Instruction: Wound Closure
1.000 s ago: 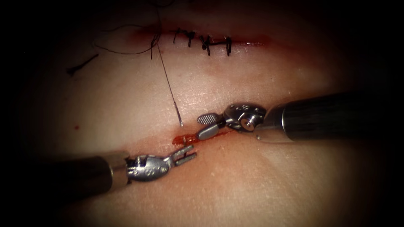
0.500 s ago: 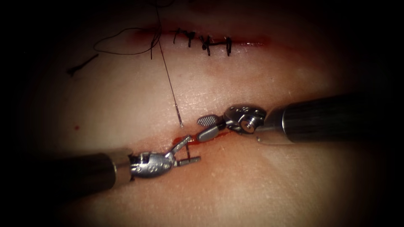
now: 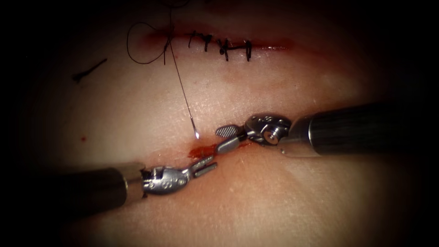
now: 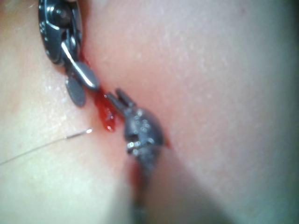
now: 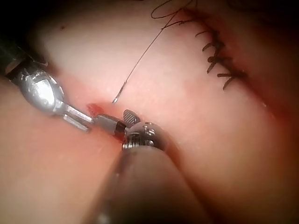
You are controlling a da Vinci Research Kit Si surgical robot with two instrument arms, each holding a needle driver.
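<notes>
In the endoscope view, the pale pink slab of tissue (image 3: 274, 196) carries two cuts. The far one is closed with a row of black stitches (image 3: 222, 45). A thin black thread (image 3: 137, 59) curls in a loop at their left end, and a short cut end of thread (image 3: 89, 70) lies further left. From that loop the thread slants down over the tissue to a slim steel needle. Its bright end rests just above the near, open cut (image 3: 238, 145), beside a smear of red fluid (image 3: 201, 150). We cannot tell whether that end enters the tissue. Neither tool holds the needle.

The left arm's silver needle driver (image 3: 204, 166) has its jaws narrowly parted at the cut's left end, and we see nothing between them. The right arm's needle driver (image 3: 220, 139) has its jaws spread wide, the lower one lying along the cut, and it holds nothing.

In the left wrist view, the left tool (image 4: 117, 97) points its barely parted jaws at the red fluid (image 4: 105, 114). The right tool (image 4: 85, 93) gapes just beyond, and the needle (image 4: 77, 136) lies near the fluid, clear of both.

In the right wrist view, the right tool (image 5: 112, 116) stands wide beside the left tool (image 5: 88, 122). The needle (image 5: 119, 95) ends just above them, and the stitches (image 5: 219, 60) lie well apart.
</notes>
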